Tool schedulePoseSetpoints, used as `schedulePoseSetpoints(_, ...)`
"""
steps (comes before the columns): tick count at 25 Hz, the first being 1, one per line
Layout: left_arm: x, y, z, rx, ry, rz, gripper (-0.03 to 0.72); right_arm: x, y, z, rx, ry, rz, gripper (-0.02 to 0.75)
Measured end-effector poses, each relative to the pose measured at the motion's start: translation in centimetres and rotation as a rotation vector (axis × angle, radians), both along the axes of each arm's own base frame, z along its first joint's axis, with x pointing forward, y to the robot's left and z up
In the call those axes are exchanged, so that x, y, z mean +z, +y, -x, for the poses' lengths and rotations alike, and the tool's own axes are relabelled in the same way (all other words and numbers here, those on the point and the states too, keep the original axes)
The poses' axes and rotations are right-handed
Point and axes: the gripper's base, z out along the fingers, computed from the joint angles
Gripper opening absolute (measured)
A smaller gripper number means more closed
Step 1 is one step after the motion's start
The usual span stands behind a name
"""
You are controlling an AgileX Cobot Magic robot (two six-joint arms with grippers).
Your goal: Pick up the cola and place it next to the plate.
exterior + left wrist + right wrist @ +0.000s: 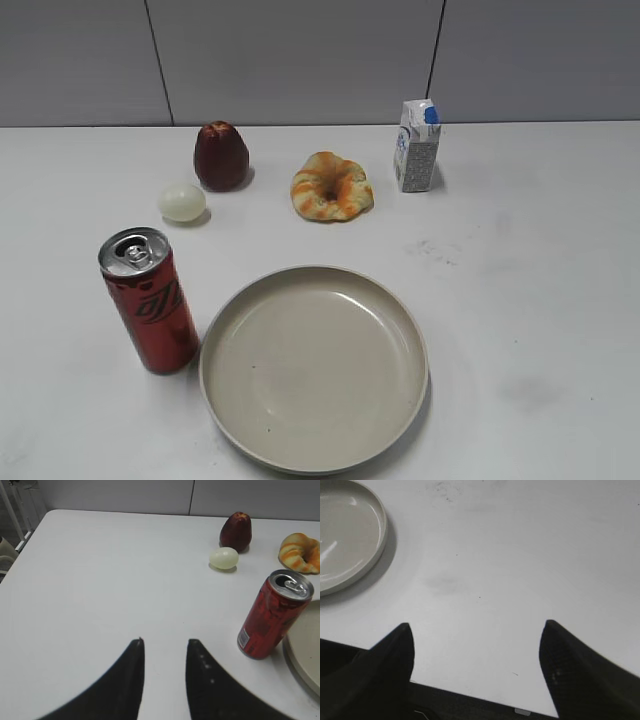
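Note:
The cola [150,300], a tall slim red can with a silver top, stands upright just left of the beige plate [240,410], close to its rim. In the left wrist view the cola [272,615] is to the right of my left gripper [165,641], which is open and empty over bare table; the plate rim [305,650] shows at the right edge. My right gripper [477,625] is open and empty near the table's front edge, with the plate [375,540] at upper left. Neither gripper shows in the exterior view.
At the back stand a dark red pear-shaped fruit [220,156], a pale egg-like ball [181,201], an orange-yellow bread ring [331,186] and a small white-blue milk carton [416,145]. The table's left edge [20,550] shows in the left wrist view.

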Motion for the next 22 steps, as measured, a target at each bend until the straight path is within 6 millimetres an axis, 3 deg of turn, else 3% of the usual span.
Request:
schedulePoseSetpoints(9, 0.0, 0.0, 0.0, 0.0, 0.0, 0.0, 0.23, 0.2, -0.6, 2.1, -0.208, -0.146, -0.022, 0.591)
schedulePoseSetpoints(22, 0.0, 0.0, 0.0, 0.0, 0.0, 0.0, 0.23, 0.2, -0.6, 2.7, -0.233, -0.185, -0.025, 0.591)
